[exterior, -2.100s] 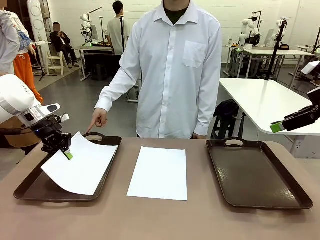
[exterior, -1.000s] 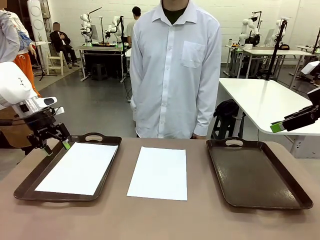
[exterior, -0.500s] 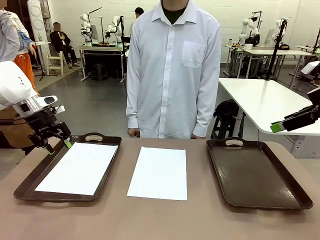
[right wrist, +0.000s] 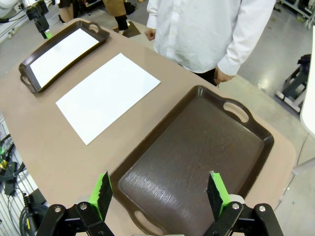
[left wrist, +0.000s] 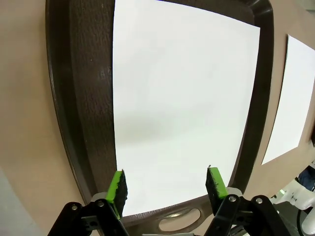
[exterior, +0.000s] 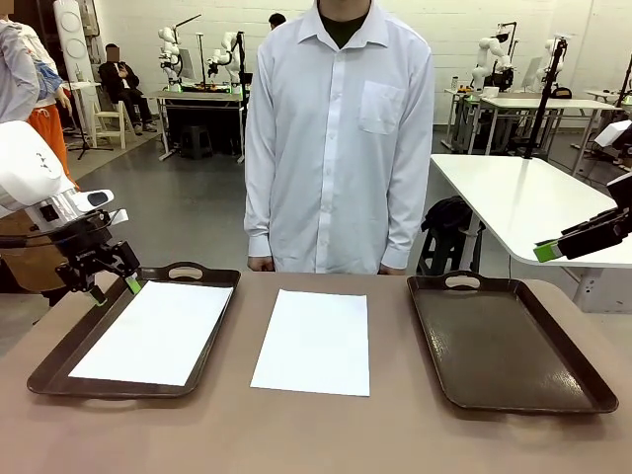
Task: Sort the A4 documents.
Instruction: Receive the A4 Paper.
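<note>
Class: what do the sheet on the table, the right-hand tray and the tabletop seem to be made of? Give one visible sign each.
Sheet on the table: thin matt white paper; lies flat, no visible thickness.
Right-hand tray: probably moulded plastic, dark brown; pebbled surface with dull sheen, cut-out handles.
Tabletop: smooth matt tan, perhaps laminate; material left open.

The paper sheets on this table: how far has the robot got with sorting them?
Done: one sheet lies flat in the left tray. In hand: nothing; the left gripper hovers open by that tray's far corner, and the right gripper is open, raised near the right tray. Left: the second sheet lies on the table between the trays, not yet in either.
</note>
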Motion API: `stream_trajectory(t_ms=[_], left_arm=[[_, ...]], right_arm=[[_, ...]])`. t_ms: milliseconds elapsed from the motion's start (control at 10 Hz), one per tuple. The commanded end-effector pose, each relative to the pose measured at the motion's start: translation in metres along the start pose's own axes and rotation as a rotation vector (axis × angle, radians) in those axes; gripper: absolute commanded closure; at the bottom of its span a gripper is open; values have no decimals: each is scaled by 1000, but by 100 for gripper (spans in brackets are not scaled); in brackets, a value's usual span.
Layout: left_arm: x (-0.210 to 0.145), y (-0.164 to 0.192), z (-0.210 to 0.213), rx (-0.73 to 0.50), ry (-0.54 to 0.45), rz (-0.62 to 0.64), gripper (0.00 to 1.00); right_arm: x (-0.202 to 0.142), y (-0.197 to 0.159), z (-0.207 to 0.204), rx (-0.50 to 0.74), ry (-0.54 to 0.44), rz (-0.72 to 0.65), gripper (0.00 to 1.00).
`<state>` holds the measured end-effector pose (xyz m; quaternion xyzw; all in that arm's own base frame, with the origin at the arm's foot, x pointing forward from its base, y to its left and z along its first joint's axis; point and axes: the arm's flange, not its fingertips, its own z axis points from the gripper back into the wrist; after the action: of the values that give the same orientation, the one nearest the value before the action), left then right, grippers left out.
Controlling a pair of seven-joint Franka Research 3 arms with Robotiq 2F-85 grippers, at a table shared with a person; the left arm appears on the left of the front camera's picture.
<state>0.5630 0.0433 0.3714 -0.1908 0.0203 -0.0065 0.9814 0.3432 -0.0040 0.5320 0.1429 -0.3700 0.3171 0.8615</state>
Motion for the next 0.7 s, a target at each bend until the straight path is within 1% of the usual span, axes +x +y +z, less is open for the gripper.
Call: stream_trajectory(t_ms=[0,200,300,400,500,600], left_arm=[[0,1,1,12,7,-1,17],[0,0,0,0,0,0,17],[12,-22,-16,114,40,73,17],[22,-50,-23,159,84,-39,17],[20,-84,-8,153,87,-208,17],[11,-108,17,181,30,-360,17]], right_arm=[[0,0,-1,9,-3,-2,0],[0,0,-1,9,-3,-2,0],[0,0,-1,9,-3,-2,0],[0,0,-1,9,-3,-2,0],[0,0,-1,9,-3,-2,0],[0,0,-1,9,-3,-2,0]])
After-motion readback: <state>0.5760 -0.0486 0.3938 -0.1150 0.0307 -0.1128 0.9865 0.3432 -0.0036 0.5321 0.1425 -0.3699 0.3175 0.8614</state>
